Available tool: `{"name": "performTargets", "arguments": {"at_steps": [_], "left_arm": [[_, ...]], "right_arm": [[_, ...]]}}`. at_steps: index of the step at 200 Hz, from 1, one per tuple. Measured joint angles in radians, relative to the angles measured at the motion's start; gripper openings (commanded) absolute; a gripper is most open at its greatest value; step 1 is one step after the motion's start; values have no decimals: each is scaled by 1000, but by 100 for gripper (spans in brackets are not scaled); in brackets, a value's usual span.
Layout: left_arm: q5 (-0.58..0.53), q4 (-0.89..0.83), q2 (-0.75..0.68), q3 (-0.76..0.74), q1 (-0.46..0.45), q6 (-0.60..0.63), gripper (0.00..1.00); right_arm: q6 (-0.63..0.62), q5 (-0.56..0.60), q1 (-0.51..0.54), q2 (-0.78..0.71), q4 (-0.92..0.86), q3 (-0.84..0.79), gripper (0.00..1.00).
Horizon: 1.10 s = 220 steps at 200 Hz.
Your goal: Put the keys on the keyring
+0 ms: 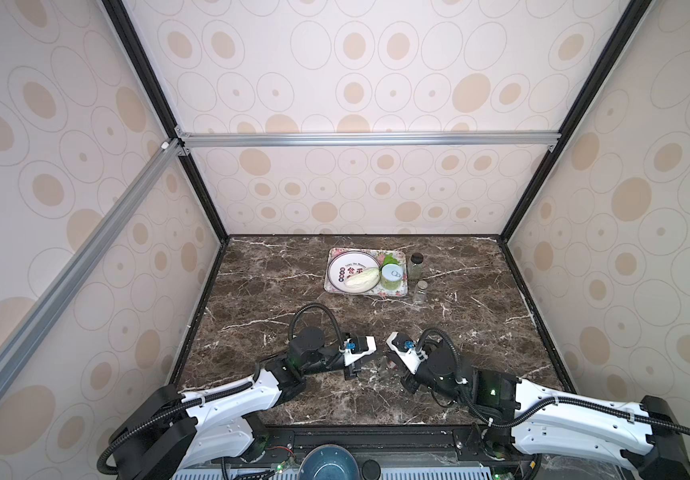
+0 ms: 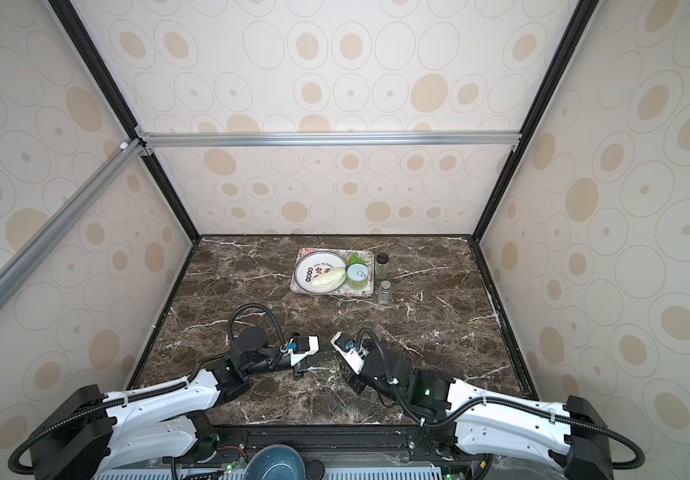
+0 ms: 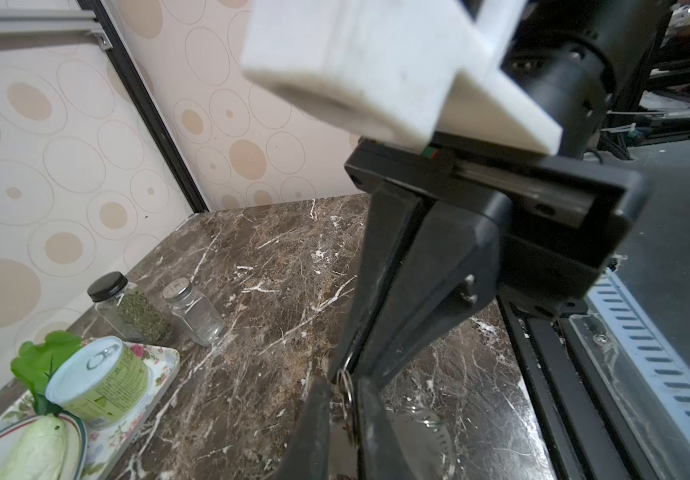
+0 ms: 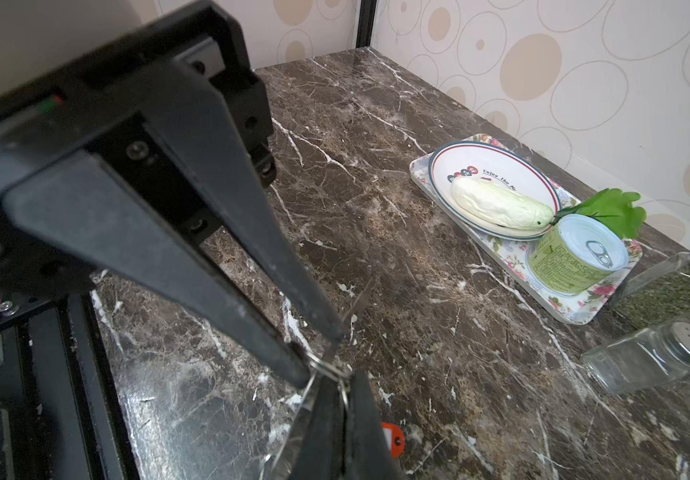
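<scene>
R gripper (image 4: 319, 358) had its jaws pressed together, no gap visible at the tips. It was pinched on the thin edge of the keyring (image 3: 422, 430), a clear plastic plate. The plate ran from the R tips down past the L gripper (image 4: 344, 388) toward the marble table (image 4: 418, 291). Whether its lower edge touched the table couldn't be told.

L gripper pointed in from the opposite side, tips right under the R tips, jaws nearly closed w/ only a sliver between them. In that sliver sat a small wire ring (image 3: 345, 384), held by the R tips just above, the L fingers still closing around it. Whether the ring passed thru a rim hole was too small to tell.

Red-orange key tag (image 4: 393, 439) sat just beside the R jaws, outside one finger, low by the table.

In both top views the 2 grippers met tip to tip, the grip itself hidden under the wrists.

Well beyond both jaws, toward the back wall, stood a flowered tray (image 1: 368, 293). It held a round white plate (image 1: 341, 266) w/ a pale veg (image 1: 362, 277) on it, and a green tin (image 1: 391, 277). Beside the tray were 2 glass jars, a black-lid herb jar (image 1: 416, 266) and a clear metal-lid jar (image 1: 420, 291). All were well apart from the jaws.
</scene>
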Motion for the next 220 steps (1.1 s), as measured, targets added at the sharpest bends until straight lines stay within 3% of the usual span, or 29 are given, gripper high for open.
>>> {"name": "performTargets", "arguments": {"at_steps": [79, 110, 134, 170, 220], "left_arm": [[-3, 3, 0, 2, -2, 4, 0], [-29, 123, -25, -60, -2, -32, 0], [-64, 216, -68, -130, -3, -56, 0], [-113, 226, -74, -145, -2, -70, 0], [-127, 226, -74, -151, 0, -73, 0]], "right_arm": [[1, 6, 1, -1, 3, 0, 0], [11, -5, 0, -2, 42, -1, 0], [34, -82, -32, 12, 76, -1, 0], [97, -263, -139, 73, 119, 8, 0], [115, -370, -179, 132, 110, 40, 0]]}}
